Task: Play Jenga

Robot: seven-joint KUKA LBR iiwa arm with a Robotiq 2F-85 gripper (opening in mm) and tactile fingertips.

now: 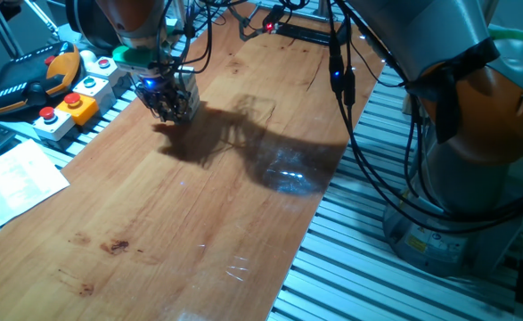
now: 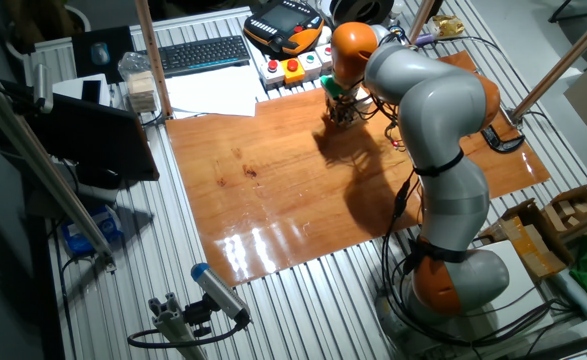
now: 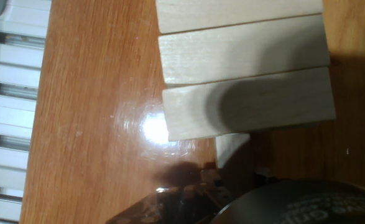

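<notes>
In the hand view, three pale wooden Jenga blocks (image 3: 244, 68) lie side by side as one layer, filling the upper right. The end of a lower block (image 3: 232, 146) pokes out beneath them. A dark part of the hand (image 3: 281, 199) fills the bottom edge, and no fingertips show there. In the fixed views my gripper (image 1: 166, 109) (image 2: 339, 113) hangs low over the middle of the wooden board's far edge, right over the blocks and hiding them. The frames do not show how the jaws stand.
Grey button boxes (image 1: 69, 105) and an orange-black pendant (image 1: 25, 85) lie just beyond the board's edge by the gripper. Papers (image 1: 12, 183) and a keyboard (image 2: 203, 53) lie nearby. A small pale wooden stack (image 2: 143, 92) stands off the board. Cables (image 1: 341, 80) hang from the arm.
</notes>
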